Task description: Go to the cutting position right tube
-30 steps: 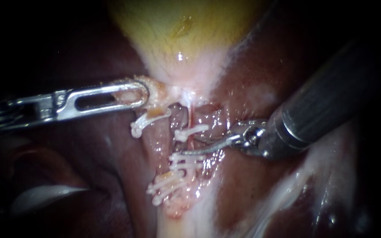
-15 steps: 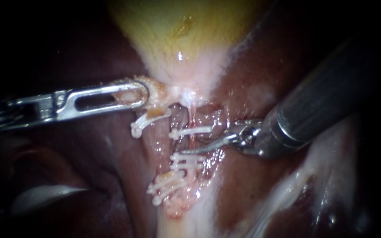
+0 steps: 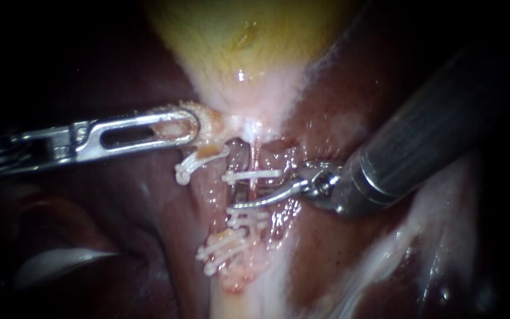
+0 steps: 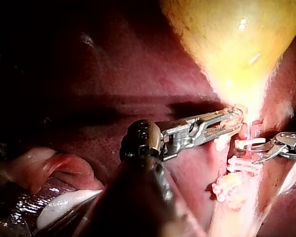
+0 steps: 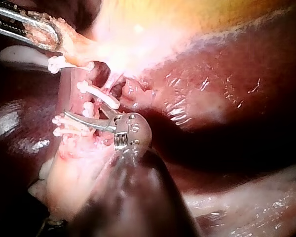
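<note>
The liver (image 3: pixel 337 248) lies beneath both instruments, and the yellow gallbladder (image 3: pixel 249 41) lies beyond their tips. The left instrument (image 3: pixel 187 127) has its jaws clamped on the gallbladder's pale neck. The right instrument (image 3: pixel 246 201) holds its curved blades slightly apart. The lower blade lies across the right tube (image 3: pixel 254 188); whether the tube sits between the blades is unclear. One clip (image 3: pixel 252 175) crosses the tube on the blades' gallbladder side, and a clip pair (image 3: pixel 246 220) crosses it on their other side.

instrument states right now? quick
Left instrument: shut on gallbladder tissue.
Right instrument: open, blades either side of the clipped tube.
</note>
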### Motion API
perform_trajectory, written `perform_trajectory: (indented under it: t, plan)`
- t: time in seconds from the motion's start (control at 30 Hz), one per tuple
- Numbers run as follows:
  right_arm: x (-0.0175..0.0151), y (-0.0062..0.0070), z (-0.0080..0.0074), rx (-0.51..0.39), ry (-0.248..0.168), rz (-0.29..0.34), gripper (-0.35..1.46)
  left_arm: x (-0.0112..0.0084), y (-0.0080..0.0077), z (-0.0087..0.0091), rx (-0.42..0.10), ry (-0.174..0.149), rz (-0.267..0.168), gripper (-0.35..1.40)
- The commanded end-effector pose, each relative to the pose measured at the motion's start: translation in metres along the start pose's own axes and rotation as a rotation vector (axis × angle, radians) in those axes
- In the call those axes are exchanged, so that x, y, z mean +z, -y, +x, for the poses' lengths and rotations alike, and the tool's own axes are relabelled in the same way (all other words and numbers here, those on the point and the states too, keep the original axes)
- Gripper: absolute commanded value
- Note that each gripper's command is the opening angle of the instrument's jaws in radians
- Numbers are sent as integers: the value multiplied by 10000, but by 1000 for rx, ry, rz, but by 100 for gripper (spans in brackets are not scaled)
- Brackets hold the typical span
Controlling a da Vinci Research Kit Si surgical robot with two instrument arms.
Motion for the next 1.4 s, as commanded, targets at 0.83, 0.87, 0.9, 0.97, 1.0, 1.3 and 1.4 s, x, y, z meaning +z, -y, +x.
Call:
perform_trajectory:
  t: [0.83,0.87,0.9,0.97,1.0,1.3,1.4]
  plan:
    - [36,4,14,-218,-27,30,140,2,-1,1,0,0,0,-35]
    - [37,4,14,-218,-30,31,141,2,-1,1,0,0,0,-35]
    - [38,4,15,-224,-34,29,141,2,-1,1,0,0,0,-35]
    - [40,3,16,-242,-57,12,143,2,-1,1,0,0,0,-35]
    - [42,2,18,-253,-66,8,145,2,-1,1,0,0,0,-35]
    - [51,-2,22,-281,-89,-4,145,2,-1,1,0,0,0,-35]
    - [52,-2,22,-287,-89,-5,145,2,-1,1,0,0,0,-35]
